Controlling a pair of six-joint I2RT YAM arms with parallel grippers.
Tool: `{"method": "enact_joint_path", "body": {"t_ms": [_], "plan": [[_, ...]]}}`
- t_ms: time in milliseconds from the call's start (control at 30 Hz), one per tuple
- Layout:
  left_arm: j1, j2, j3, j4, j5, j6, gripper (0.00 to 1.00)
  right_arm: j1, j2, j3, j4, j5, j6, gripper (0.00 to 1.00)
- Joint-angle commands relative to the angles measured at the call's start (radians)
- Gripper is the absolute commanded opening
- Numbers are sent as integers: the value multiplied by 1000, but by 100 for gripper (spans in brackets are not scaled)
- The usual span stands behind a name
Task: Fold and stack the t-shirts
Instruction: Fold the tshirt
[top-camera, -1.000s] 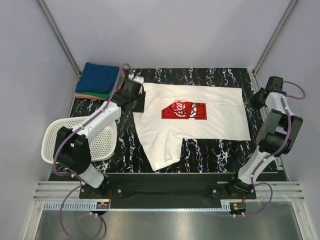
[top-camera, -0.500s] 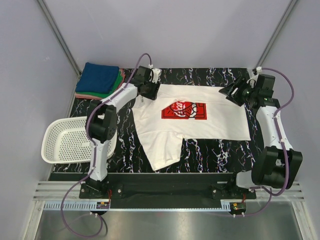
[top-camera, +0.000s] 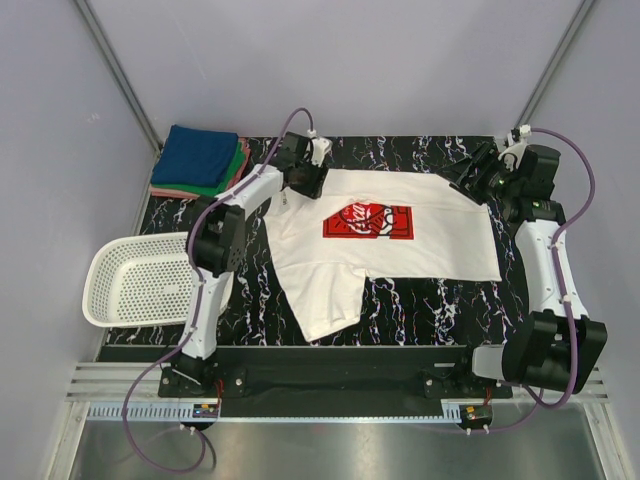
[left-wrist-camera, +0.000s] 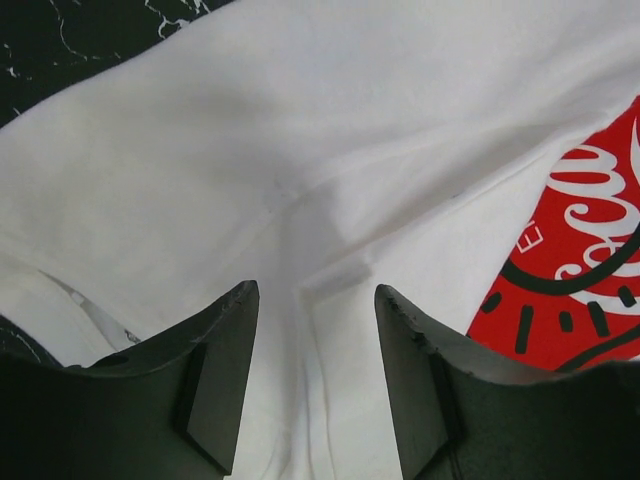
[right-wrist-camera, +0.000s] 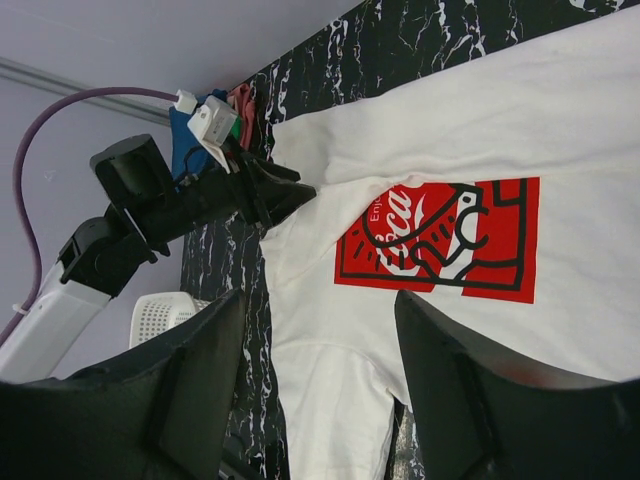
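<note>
Grippers both newly arrived over far edge of white t-shirt (top-camera: 400, 250), spread flat between them: left gripper (left-wrist-camera: 315, 295) splayed over its far-left corner, right gripper (right-wrist-camera: 318, 300) splayed high above its far-right corner, fold pinch likely next.

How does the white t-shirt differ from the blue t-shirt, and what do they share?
The white t-shirt lies spread open; the blue t-shirt is folded. The white t-shirt bears a red chest print; the blue t-shirt looks plain. The white t-shirt lies in the middle of the table; the blue t-shirt tops a pile at the far left corner. Both rest on that table.
</note>
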Motion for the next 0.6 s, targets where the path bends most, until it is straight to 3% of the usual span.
{"method": "enact_joint_path", "body": {"t_ms": [0,133,167,200,300,567], "plan": [[-2,42,62,-1,25,31,55,0,-41,5,34,-24,5,69],[0,37,55,5,34,33,48,0,-48,8,32,-7,-3,70],[-2,26,52,6,38,33,42,0,-46,8,31,-3,-3,69],[-3,17,44,18,51,31,24,0,-46,10,29,1,-3,70],[-11,-30,19,44,66,31,2,0,-45,10,28,4,-8,70],[-75,-155,-96,55,28,34,0,0,-52,11,5,10,-17,70]]}}
